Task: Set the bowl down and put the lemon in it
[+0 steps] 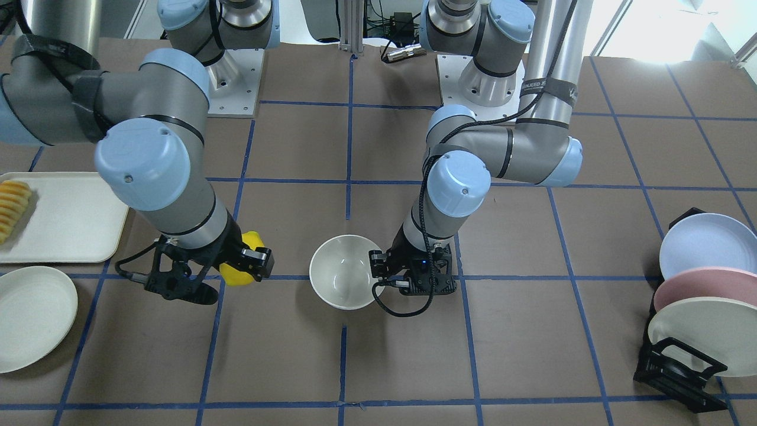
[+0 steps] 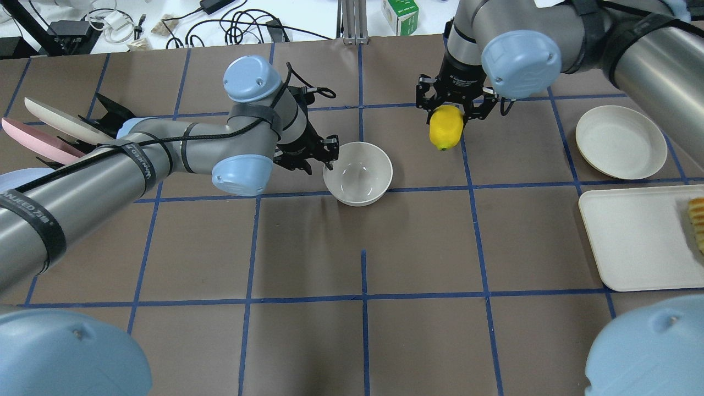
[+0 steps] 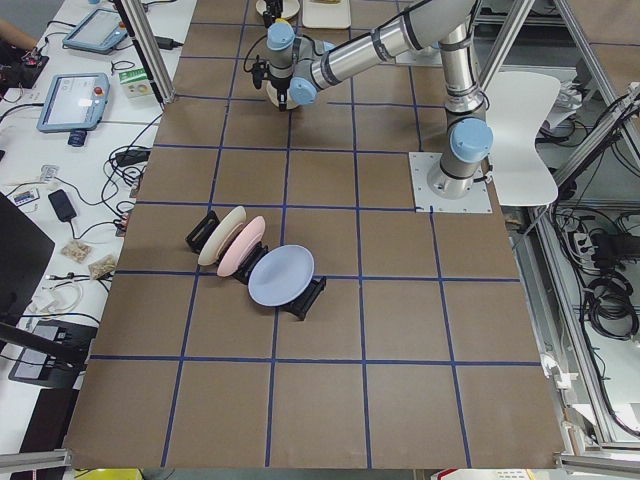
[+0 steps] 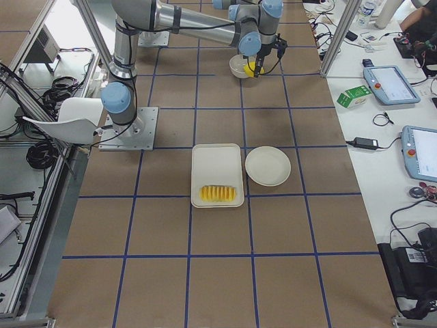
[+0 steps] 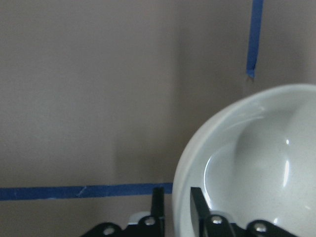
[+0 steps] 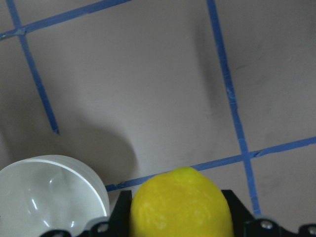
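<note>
The off-white bowl (image 1: 346,272) sits upright on the brown table near the centre; it also shows in the overhead view (image 2: 357,173) and the left wrist view (image 5: 247,163). My left gripper (image 1: 377,273) (image 2: 330,155) (image 5: 176,197) is opening at the bowl's rim, one finger inside and one outside. My right gripper (image 1: 230,271) (image 2: 448,118) is shut on the yellow lemon (image 2: 445,127) (image 6: 180,207) and holds it above the table, apart from the bowl on my right side. The bowl's edge shows at the lower left of the right wrist view (image 6: 49,197).
A flat cream plate (image 2: 621,142) and a cream tray (image 2: 638,236) with a ridged piece of bread lie at my right. A black rack of pastel plates (image 1: 704,296) stands at my left. Blue tape lines grid the table.
</note>
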Available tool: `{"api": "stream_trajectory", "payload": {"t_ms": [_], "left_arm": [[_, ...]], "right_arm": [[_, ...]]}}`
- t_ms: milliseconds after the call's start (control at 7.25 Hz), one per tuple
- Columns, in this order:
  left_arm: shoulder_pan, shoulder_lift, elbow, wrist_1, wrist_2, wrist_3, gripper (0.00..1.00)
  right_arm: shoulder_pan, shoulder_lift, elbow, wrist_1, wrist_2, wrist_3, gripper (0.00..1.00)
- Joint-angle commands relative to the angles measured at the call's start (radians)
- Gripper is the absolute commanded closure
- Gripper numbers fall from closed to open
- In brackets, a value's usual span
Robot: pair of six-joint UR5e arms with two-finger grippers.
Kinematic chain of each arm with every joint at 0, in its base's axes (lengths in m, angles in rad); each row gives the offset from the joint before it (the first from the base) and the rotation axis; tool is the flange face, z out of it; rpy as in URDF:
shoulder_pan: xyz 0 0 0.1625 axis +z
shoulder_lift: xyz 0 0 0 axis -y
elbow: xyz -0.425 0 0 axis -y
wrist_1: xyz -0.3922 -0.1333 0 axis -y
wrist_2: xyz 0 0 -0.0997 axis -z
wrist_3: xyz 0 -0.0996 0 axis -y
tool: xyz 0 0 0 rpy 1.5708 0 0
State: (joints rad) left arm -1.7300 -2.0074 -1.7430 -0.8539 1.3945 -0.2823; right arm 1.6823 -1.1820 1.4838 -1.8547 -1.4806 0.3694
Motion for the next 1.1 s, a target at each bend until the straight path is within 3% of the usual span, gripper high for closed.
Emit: {"api": "stream_trajectory", "payload": {"t_ms": [0, 138, 414, 552, 966], "left_arm": [[0.021, 0.056, 0.066, -0.13, 0.006, 0.011, 0.03], [0.044, 0.106, 0.123, -0.274, 0.036, 0.062, 0.02], [0.11, 0.203, 0.201, -0.523, 0.127, 0.271, 0.02], [0.131, 0.247, 0.206, -0.548, 0.186, 0.343, 0.02], [0.151, 0.361, 0.212, -0.657, 0.192, 0.405, 0.0]], "right_arm": [[0.074, 0.036, 0.003, -0.075, 0.049, 0.109, 1.0], [0.155, 0.063, 0.004, -0.102, 0.036, 0.109, 1.0], [0.194, 0.108, 0.01, -0.181, 0.042, 0.181, 1.0], [0.195, 0.131, 0.012, -0.181, 0.043, 0.186, 1.0], [0.243, 0.183, 0.023, -0.182, 0.049, 0.195, 0.98]]}}
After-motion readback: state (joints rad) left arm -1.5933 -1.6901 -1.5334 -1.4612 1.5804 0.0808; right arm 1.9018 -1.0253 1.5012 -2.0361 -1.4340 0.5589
